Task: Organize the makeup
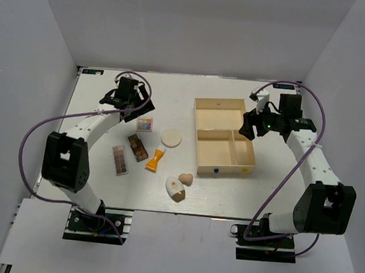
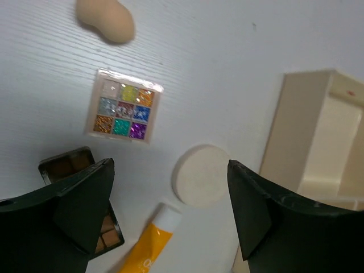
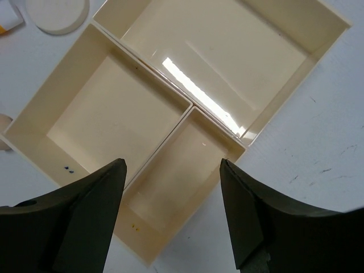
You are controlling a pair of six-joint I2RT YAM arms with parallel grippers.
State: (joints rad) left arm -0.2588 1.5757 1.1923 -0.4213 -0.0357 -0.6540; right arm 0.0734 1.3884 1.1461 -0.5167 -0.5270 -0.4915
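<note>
- L jaws: spread wide, gripping nothing; hanging over far-left part of counter (image 1: 228,201), above small square colourful palette (image 2: 123,106).
- R jaws: spread wide too, nothing between; poised over cream three-compartment box (image 3: 114,114), roughly above the wall splitting its two smaller compartments.
- Box on right-centre of counter: big compartment on far side, two smaller ones on near side.
- All makeup out on counter, left of box, none inside.
- Colourful palette lying flat, far-left of the group, well apart from box.
- One peach sponge (image 2: 106,21) just beyond colourful palette in L wrist view; hidden under L arm from above.
- Round cream disc (image 1: 171,137) between colourful palette and box, touching neither.
- Orange tube (image 1: 155,160) lying down on near side of disc, white cap toward disc, cap just short of it.
- Two long brown palettes, angled, side by side, left of tube: first brown palette (image 1: 137,146) near colourful palette, second brown palette (image 1: 120,160) further left and nearer.
- White egg-shaped item (image 1: 175,188) closest to near edge, centre.
- Second peach sponge (image 1: 186,178) just beside egg item; contact unclear.
</note>
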